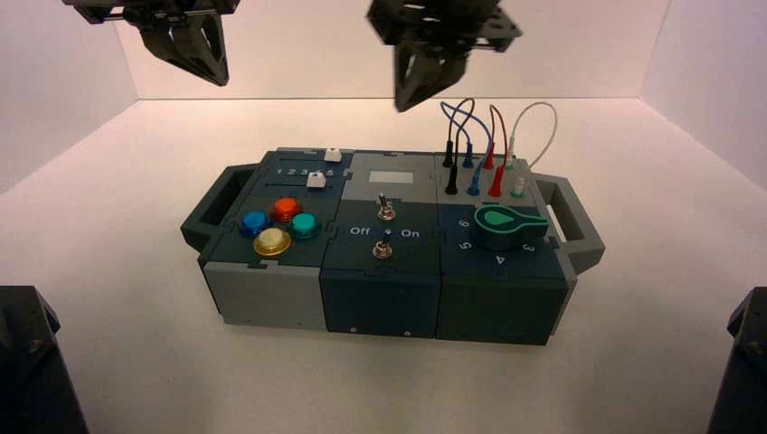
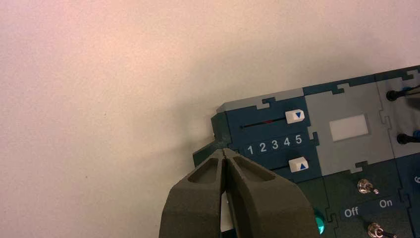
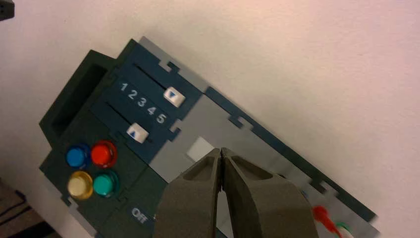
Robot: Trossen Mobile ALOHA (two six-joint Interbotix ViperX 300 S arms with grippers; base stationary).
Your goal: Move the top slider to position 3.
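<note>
The top slider (image 2: 296,116) is a small white knob with a blue arrow. It stands at the far end of its groove by the box's rear rim, in line with the 5. Position 3 (image 2: 275,145) is the middle numeral of the printed row 1 to 5. The top slider (image 1: 332,155) shows the same way from above and again as the knob (image 3: 174,96) in the right wrist view. My left gripper (image 2: 225,151) is shut and empty, high above the box's left end (image 1: 220,80). My right gripper (image 3: 221,150) is shut and empty, hanging over the grey middle panel (image 1: 403,105).
A second white slider knob (image 2: 298,164) sits nearer the coloured push-buttons (image 1: 276,224). Two toggle switches (image 1: 384,226), a green dial (image 1: 503,226) and plugged wires (image 1: 484,149) fill the box's middle and right. Handles (image 1: 579,221) stick out at both ends.
</note>
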